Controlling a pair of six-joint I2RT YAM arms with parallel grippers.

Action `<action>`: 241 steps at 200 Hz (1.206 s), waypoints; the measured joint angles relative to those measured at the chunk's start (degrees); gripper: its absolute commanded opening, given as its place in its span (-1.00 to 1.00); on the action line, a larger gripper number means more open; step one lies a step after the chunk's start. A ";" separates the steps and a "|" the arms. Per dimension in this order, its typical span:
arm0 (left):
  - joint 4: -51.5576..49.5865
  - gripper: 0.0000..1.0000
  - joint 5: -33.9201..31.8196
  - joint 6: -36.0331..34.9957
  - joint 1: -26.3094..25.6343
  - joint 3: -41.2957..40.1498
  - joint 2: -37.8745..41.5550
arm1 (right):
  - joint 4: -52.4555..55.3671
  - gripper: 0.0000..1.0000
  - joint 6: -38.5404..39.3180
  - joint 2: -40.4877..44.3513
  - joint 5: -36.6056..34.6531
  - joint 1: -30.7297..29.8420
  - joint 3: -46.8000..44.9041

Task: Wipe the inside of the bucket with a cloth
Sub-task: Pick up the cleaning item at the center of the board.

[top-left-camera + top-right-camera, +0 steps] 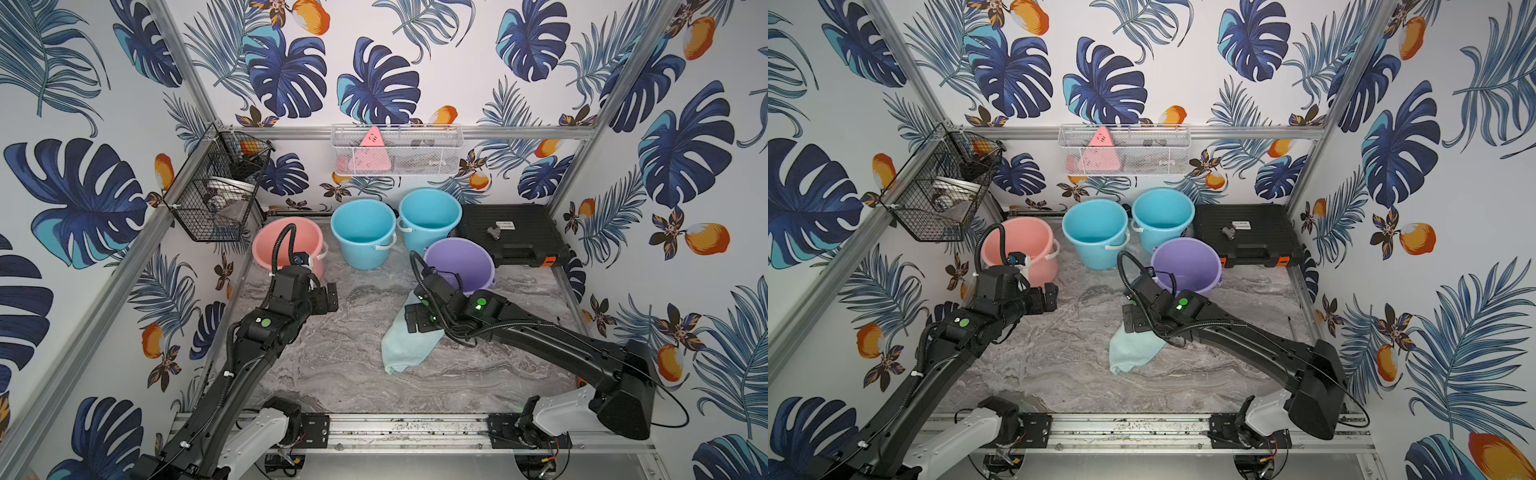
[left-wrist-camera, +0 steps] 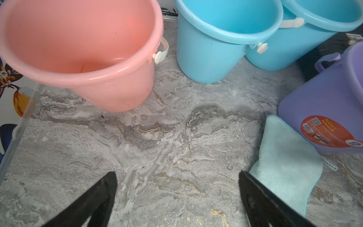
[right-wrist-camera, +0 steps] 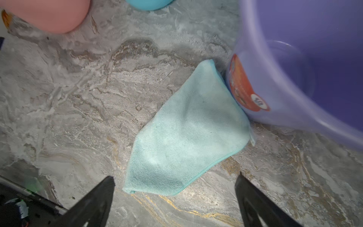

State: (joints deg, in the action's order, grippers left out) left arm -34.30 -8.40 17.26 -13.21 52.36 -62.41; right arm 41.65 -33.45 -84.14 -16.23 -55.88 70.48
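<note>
Your right gripper (image 3: 174,177) has its 2 jaws spread wide and grips nothing. The cloth (image 3: 188,133) lies flat on the marble table (image 3: 68,98) straight ahead of those jaws, folded into a rough wedge. Its near hemmed end shows between the fingertips, but they are well above it and do not touch it. Its far corner and 1 long edge rest against the foot of the purple bucket (image 3: 279,119). That bucket stands upright ahead of the jaws and off to 1 side, with its label facing the cloth. Your left gripper (image 2: 177,172) is also spread wide and empty, over bare table. Ahead of it stand the pink bucket (image 2: 117,88) and 2 blue buckets (image 2: 206,59), which touch each other. The cloth sits just past 1 of its fingers.
</note>
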 measured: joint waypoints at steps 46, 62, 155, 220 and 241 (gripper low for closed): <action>-0.07 0.98 -0.61 0.59 0.00 -0.20 0.24 | -1.31 1.00 -0.57 -10.16 -1.27 -0.70 0.37; -0.07 0.99 -0.59 0.59 0.00 -0.20 0.28 | -2.45 1.00 -0.50 -13.57 -0.81 -0.44 0.55; -0.07 0.99 -0.42 0.59 0.00 -0.20 -0.20 | -9.94 0.94 0.24 -25.14 6.21 3.15 -0.35; -0.07 0.99 -0.35 0.57 0.00 -0.20 -0.92 | -12.09 -0.05 0.26 -25.31 3.30 3.13 -1.29; -0.13 0.99 -0.37 0.59 0.00 -0.20 -1.03 | -11.54 -0.41 -0.09 -24.06 4.28 3.32 -1.77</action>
State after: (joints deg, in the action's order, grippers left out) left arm -34.44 -8.78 17.85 -13.21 52.16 -63.44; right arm 30.11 -33.54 -108.20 -11.94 -52.56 68.71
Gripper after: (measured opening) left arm 0.992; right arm 0.368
